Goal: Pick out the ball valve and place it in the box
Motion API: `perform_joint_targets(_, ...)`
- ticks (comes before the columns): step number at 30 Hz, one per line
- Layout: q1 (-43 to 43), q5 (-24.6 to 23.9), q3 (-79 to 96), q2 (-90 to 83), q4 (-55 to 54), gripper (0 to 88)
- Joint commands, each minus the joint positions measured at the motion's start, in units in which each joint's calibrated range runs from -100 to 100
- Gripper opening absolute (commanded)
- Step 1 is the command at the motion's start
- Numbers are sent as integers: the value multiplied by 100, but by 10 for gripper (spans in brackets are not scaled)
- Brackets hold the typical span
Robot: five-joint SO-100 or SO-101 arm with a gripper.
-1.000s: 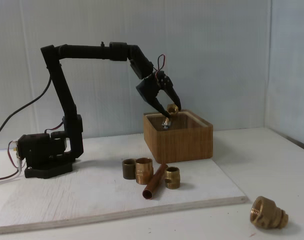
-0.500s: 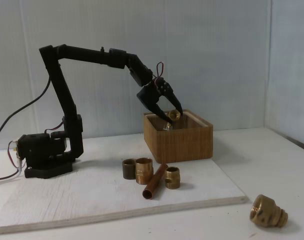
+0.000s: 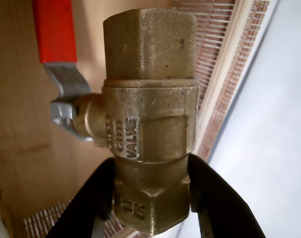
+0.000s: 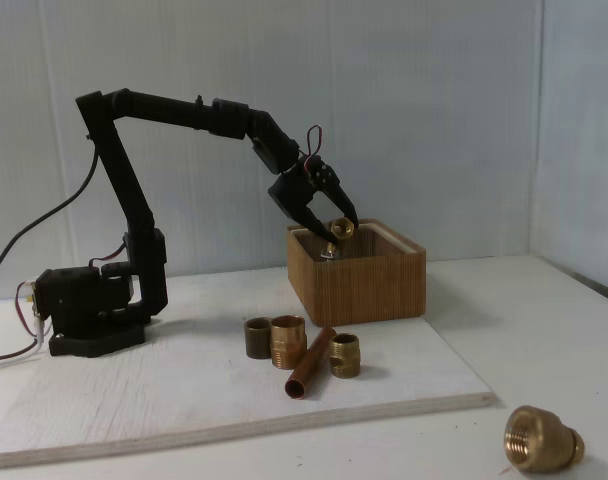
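The ball valve (image 3: 150, 124) is a knobbly brass body with a thin red lever handle (image 3: 54, 30) sticking up at the upper left in the wrist view. My gripper (image 3: 151, 191) is shut on its lower threaded end, one black finger (image 3: 88, 206) on each side. In the fixed view the gripper (image 4: 333, 234) holds the valve (image 4: 341, 229) just above the near-left part of the open wooden box (image 4: 356, 275), at rim height. Behind the valve the wrist view shows the box's pale floor and ribbed wall (image 3: 217, 59).
On the white board (image 4: 134, 400) in front of the box lie a dark sleeve (image 4: 257, 338), a brass threaded sleeve (image 4: 288, 341), a copper pipe (image 4: 310, 363) and a short brass fitting (image 4: 345, 355). A larger stepped brass fitting (image 4: 540, 438) lies off the board at front right. The arm's base (image 4: 89, 310) stands left.
My gripper has sunk with the valve from above the box down to its rim, drifting slightly left. The stepped fitting at front right has rolled and now shows its opening.
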Motion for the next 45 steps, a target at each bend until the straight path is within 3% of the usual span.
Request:
perform_joint_targets(1, -79, 34, 2, -154, 18, 36)
perform_joint_targets(14, 327, 65, 101, -154, 18, 37)
perform_joint_targets(24, 334, 24, 237, -145, 18, 177)
perform_joint_targets(37, 334, 24, 92, -247, 27, 181)
perform_joint_targets(45, 467, 29, -1189, -247, 526, 179)
